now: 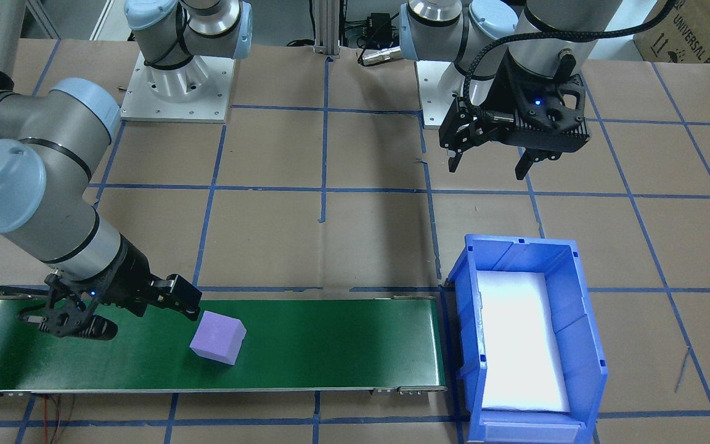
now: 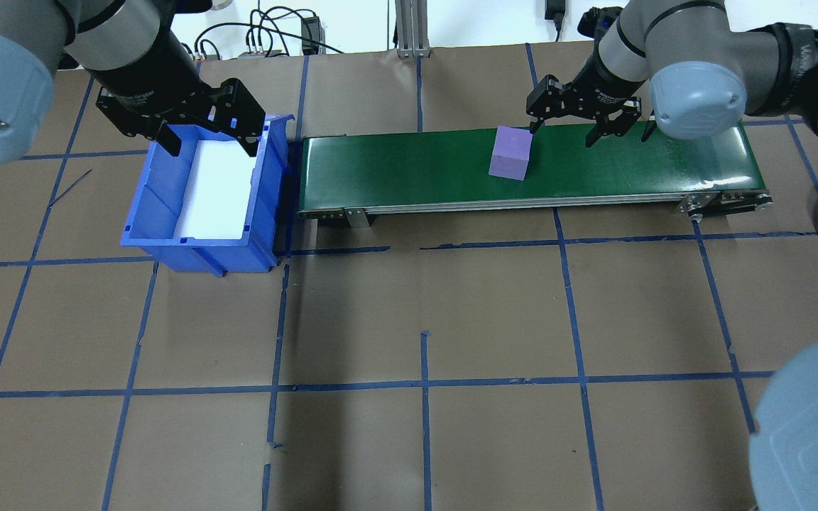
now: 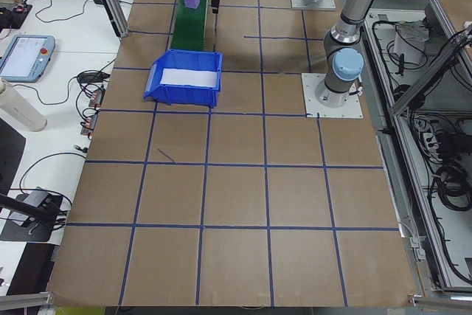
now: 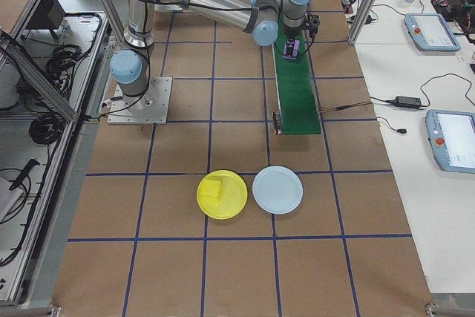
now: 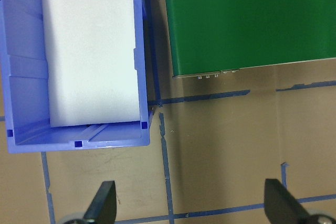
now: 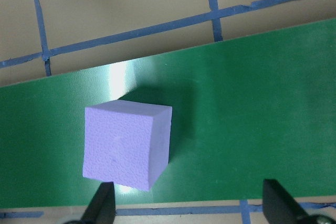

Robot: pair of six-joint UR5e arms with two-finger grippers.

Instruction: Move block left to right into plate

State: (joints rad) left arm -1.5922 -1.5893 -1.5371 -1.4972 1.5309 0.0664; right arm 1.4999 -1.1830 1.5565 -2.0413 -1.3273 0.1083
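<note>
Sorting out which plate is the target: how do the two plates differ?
The yellow plate holds a yellow block; the pale blue plate holds nothing. The yellow plate lies nearer the robot's side, the blue plate nearer the table edge. Both are round, similar in size, side by side.

Bright, even light, glare on belt [image 6: 118, 77]

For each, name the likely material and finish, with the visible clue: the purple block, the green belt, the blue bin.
Purple block: probably foam, matte, with a pebbled surface.
Green belt: seemingly rubber or PVC, smooth, showing a glare patch.
Blue bin: apparently moulded plastic, slightly glossy, with ribbed walls.
</note>
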